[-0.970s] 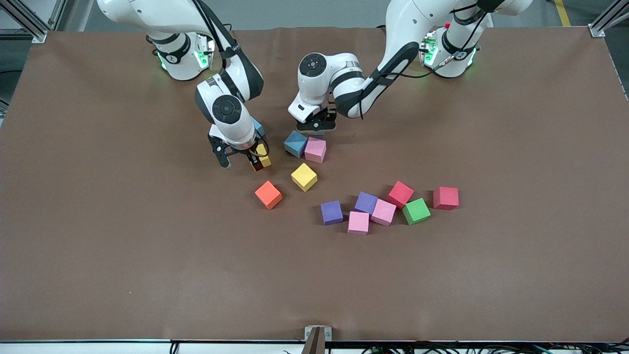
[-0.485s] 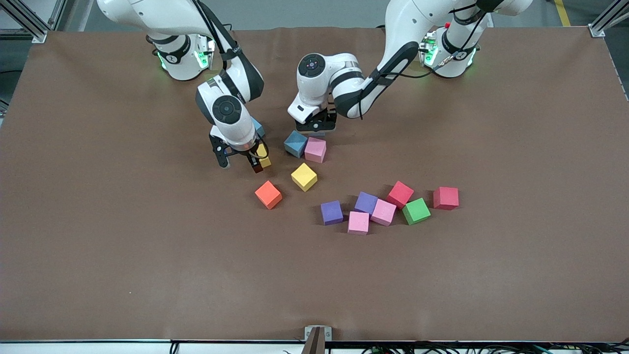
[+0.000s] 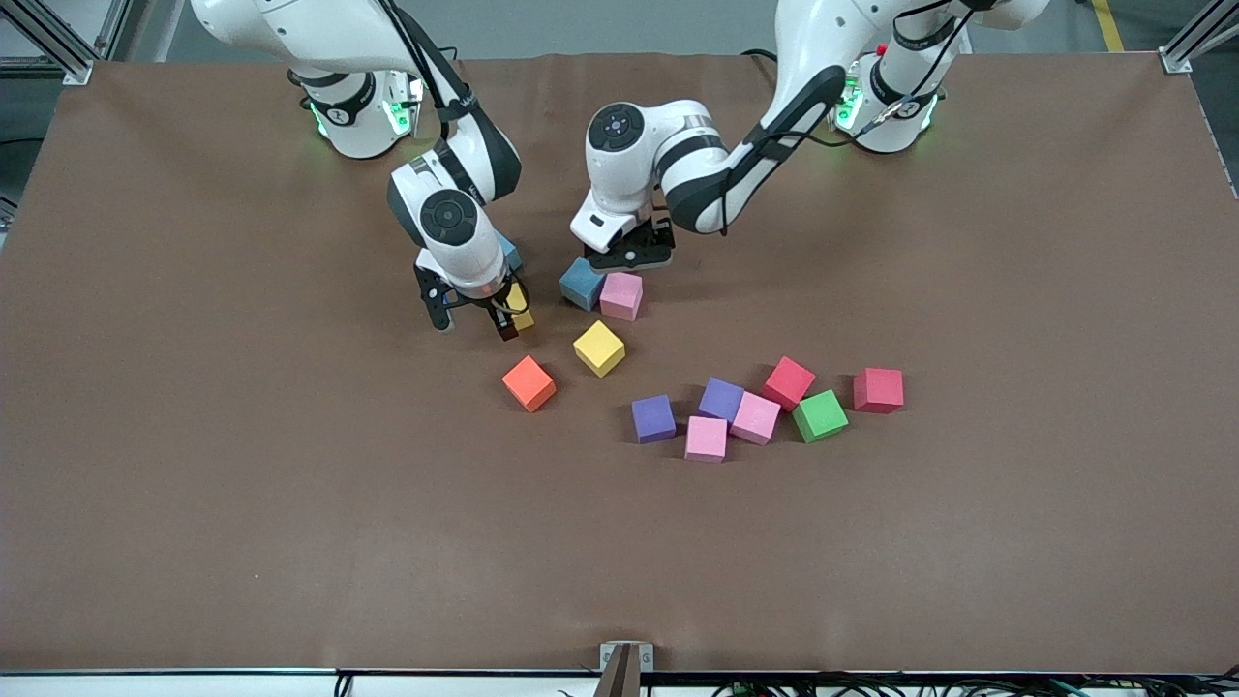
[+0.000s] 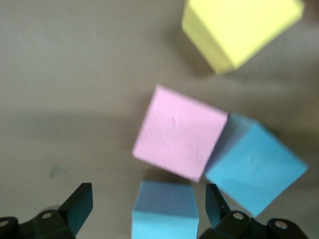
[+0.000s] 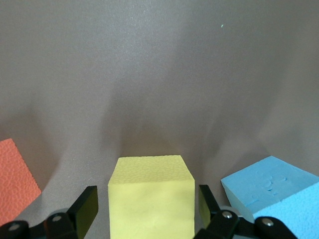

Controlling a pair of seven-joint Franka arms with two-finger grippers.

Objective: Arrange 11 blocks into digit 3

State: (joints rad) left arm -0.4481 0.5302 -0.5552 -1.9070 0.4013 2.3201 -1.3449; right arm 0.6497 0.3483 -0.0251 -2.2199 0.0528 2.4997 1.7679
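Note:
My right gripper (image 3: 474, 318) is open low over the table, its fingers either side of a yellow block (image 5: 152, 196) with gaps on both sides; this block also shows in the front view (image 3: 522, 312). My left gripper (image 3: 634, 256) is open above a light blue block (image 4: 164, 211), which is hidden in the front view. Beside it lie a pink block (image 3: 620, 295) and another light blue block (image 3: 581, 283). A second yellow block (image 3: 599, 348) and an orange block (image 3: 528, 382) lie nearer the front camera. No figure of blocks shows.
A third light blue block (image 3: 509, 254) sits beside the right hand. Toward the left arm's end lie two purple blocks (image 3: 653, 418) (image 3: 721, 398), two pink ones (image 3: 706, 438) (image 3: 755, 417), two red ones (image 3: 788, 382) (image 3: 878, 389) and a green cube (image 3: 820, 414).
My left arm's elbow has swung and its gripper has shifted slightly toward its own base. My right gripper has barely moved. The blocks lie where they were.

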